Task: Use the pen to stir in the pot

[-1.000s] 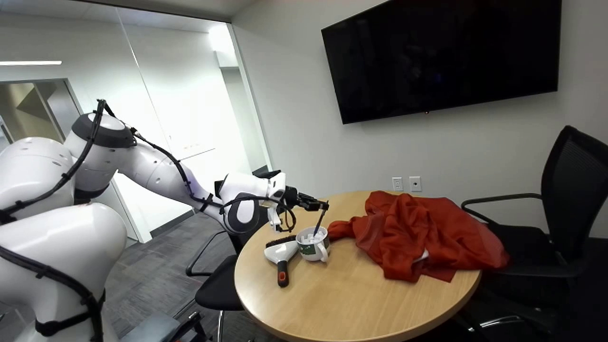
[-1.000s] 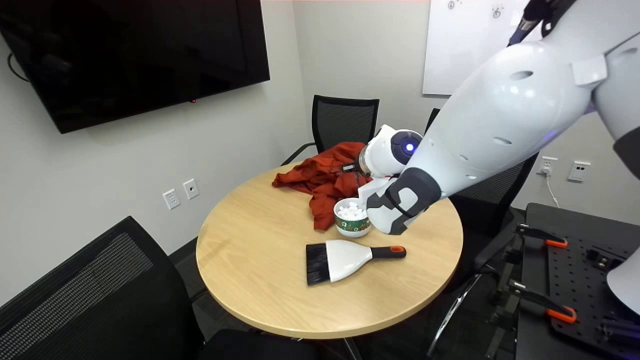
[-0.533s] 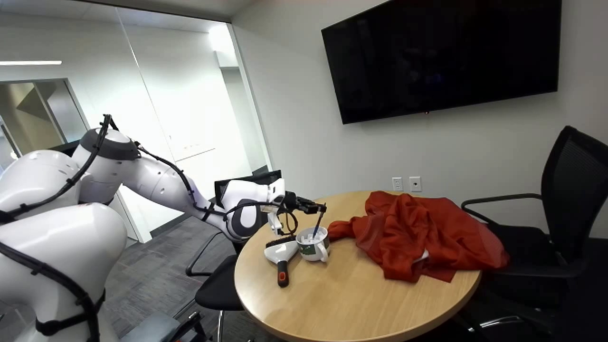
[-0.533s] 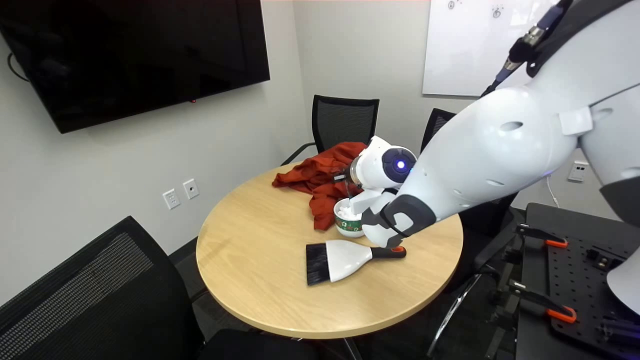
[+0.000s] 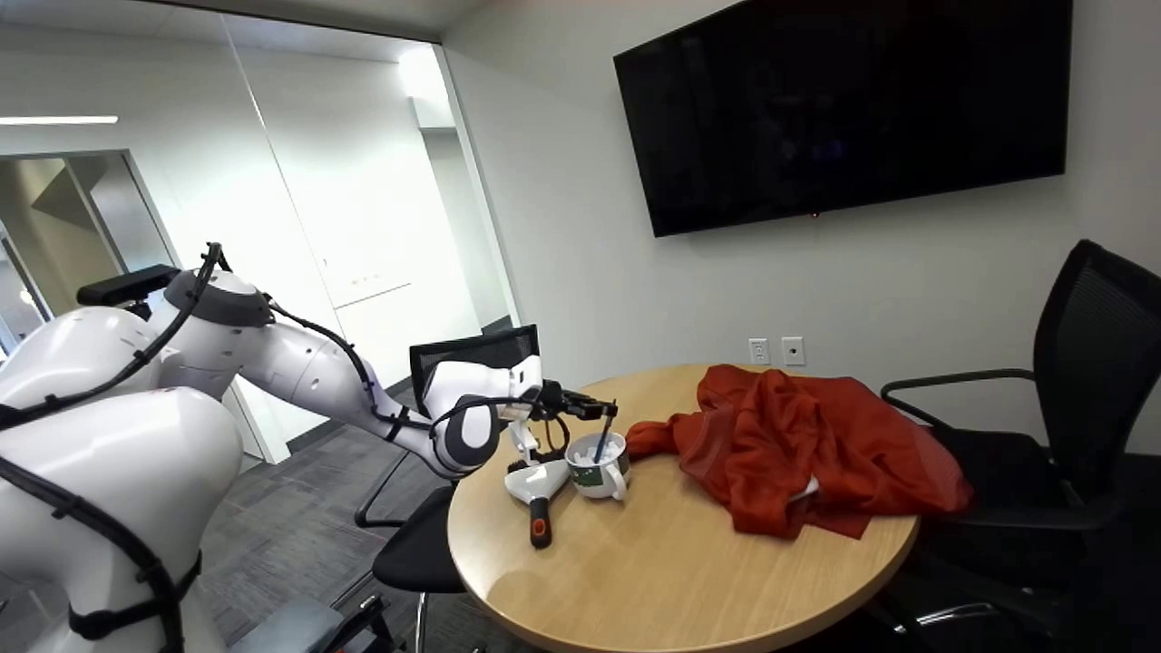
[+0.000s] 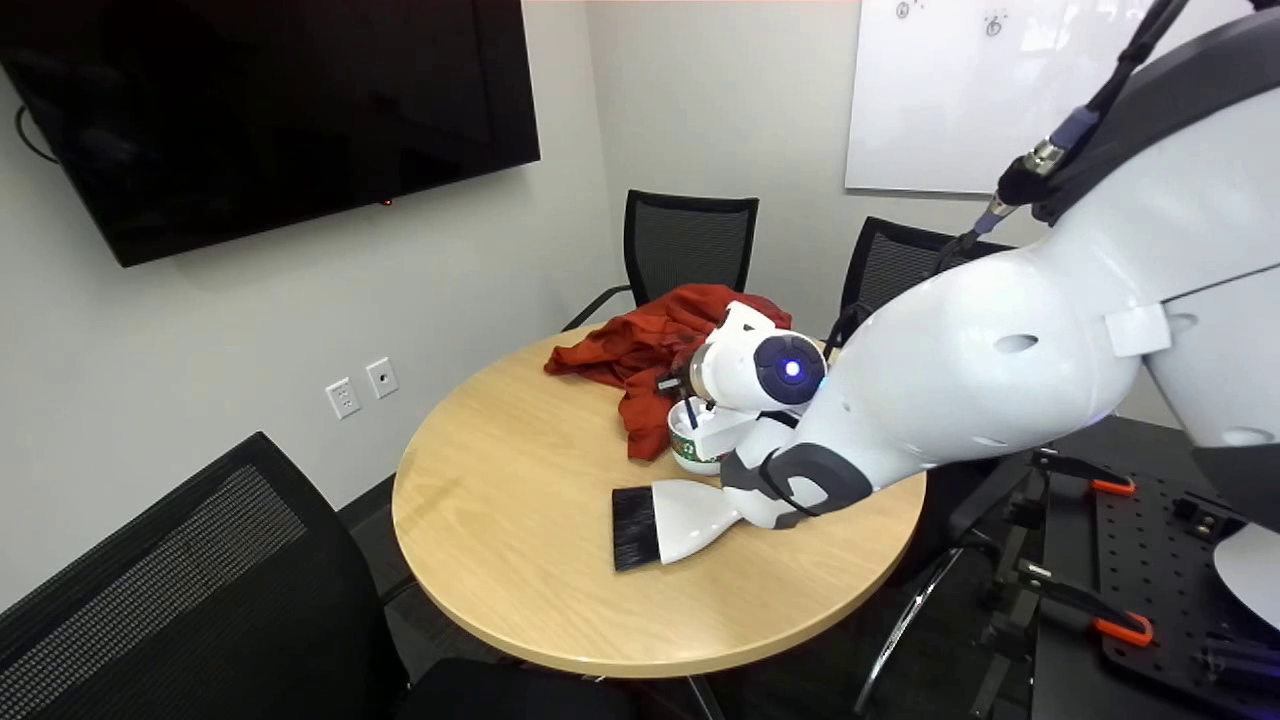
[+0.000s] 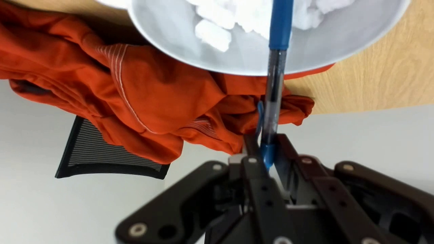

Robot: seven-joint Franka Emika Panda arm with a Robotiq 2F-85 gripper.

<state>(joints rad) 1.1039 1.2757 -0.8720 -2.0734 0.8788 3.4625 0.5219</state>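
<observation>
At the far left of an exterior view stands the arm [image 5: 299,367], reaching toward the mug [image 5: 590,481] that serves as the pot. On the table [image 5: 707,580], a brush [image 5: 537,485] lies near the mug, to its left. Over the mug, the claw [image 7: 268,149] pinches the pen [image 7: 277,67] by its upper end, a finger on each side. The pen slants down inside the mug's rim, its lower end among white pieces [image 7: 213,34]; whether it reaches the bottom is hidden. Grasping the pen and bringing it into the mug look done. Stirring round seems to be what is left, though how much is complete cannot be told. Right of the mug, a red cloth [image 5: 798,444] lies heaped.
</observation>
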